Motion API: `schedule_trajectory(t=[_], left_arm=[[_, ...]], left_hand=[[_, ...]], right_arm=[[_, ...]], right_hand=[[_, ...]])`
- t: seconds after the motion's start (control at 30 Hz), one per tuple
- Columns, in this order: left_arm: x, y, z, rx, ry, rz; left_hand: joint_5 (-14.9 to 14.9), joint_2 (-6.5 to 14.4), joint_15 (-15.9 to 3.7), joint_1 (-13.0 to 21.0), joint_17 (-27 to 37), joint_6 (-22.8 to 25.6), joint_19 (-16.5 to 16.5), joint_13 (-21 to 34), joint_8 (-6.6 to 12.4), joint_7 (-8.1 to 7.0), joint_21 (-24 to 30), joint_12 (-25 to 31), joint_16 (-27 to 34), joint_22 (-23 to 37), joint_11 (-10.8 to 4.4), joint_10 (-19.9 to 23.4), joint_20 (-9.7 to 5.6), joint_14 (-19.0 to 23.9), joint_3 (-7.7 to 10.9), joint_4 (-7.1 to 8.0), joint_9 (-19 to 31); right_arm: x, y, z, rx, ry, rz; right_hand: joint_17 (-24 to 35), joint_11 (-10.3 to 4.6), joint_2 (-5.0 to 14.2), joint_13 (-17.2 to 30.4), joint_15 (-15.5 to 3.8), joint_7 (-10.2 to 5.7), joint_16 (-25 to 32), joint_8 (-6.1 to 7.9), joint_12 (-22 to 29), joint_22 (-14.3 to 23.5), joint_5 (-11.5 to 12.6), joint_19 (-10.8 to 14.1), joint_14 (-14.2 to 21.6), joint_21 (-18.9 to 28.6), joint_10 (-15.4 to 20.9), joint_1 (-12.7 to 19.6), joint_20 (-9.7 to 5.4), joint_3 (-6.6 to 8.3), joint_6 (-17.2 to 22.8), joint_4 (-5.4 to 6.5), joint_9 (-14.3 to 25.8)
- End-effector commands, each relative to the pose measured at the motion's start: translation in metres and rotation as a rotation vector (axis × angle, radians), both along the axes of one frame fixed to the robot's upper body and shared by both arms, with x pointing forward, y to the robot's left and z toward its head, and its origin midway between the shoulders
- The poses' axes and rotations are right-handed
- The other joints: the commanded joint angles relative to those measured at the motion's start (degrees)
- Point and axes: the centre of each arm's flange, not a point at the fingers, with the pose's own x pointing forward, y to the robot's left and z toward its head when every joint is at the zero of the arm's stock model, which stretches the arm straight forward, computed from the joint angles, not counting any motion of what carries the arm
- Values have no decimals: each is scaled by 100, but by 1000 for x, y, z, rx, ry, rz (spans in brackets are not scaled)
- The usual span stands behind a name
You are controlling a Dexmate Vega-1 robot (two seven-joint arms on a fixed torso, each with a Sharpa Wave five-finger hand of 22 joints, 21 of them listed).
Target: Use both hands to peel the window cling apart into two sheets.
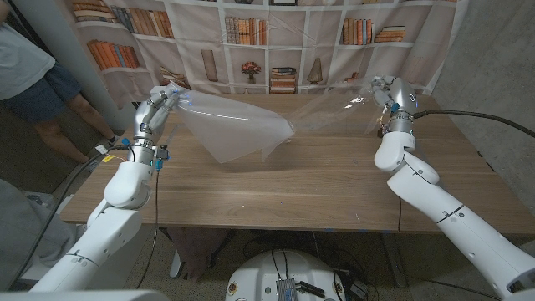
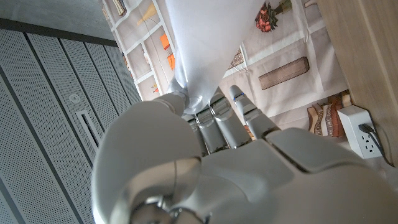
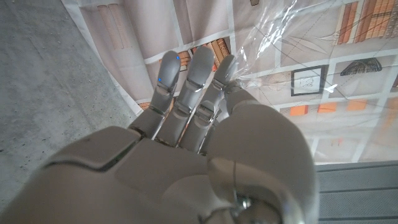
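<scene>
While both arms are raised over the wooden bench in the head view, the left robot hand pinches a frosted white sheet that hangs in the air, and the right robot hand holds a clear sheet stretched toward it. The two sheets seem to meet near the middle, so I judge the peel well along but unfinished.

From the left wrist view, the left robot hand's fingers close on a bunched corner of the white sheet.

From the right wrist view, the right robot hand's fingertips pinch crinkled clear film.

Next, drawing the hands farther apart should free the last join, with both pinches kept firm so neither thin corner slips.
</scene>
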Motion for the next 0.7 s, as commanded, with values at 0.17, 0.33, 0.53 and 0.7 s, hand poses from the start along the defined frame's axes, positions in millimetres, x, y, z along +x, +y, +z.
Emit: schedule_trajectory(t=[0.17,0.33,0.53,0.7], left_arm=[[-2,9,-4,-26,-1,16],[-1,9,-4,-26,2,4],[-2,12,-4,-25,5,14],[-3,13,-3,-26,2,6]], left_hand=[[38,8,-128,2,4,26,-9,20,29,28,-29,-19,-42,13,-81,48,-444,71,61,-1,22],[38,11,-128,-1,3,27,-14,17,31,17,-33,-29,-46,12,-82,42,-441,70,64,3,24],[37,10,-131,-4,3,25,-15,21,28,15,-37,-33,-50,12,-81,43,-440,68,66,4,20],[38,11,-127,-7,2,23,-17,24,28,16,-40,-37,-55,12,-83,44,-438,65,70,7,21]], right_arm=[[4,-14,-10,75,23,-8],[5,-16,-9,91,22,-7],[9,-20,-12,125,34,0],[11,-26,-15,159,40,10]], right_hand=[[10,8,-22,15,-346,2,42,35,39,13,26,51,77,41,48,-44,-910,13,46,-34,26],[6,9,-22,18,-346,1,41,26,36,14,26,52,73,40,37,-42,-911,14,38,-36,18],[8,9,-21,24,-345,1,46,33,43,12,26,49,74,37,46,-48,-908,12,42,-31,27],[-5,9,-21,15,-345,1,37,28,33,12,27,50,61,38,36,-49,-910,13,39,-31,22]])
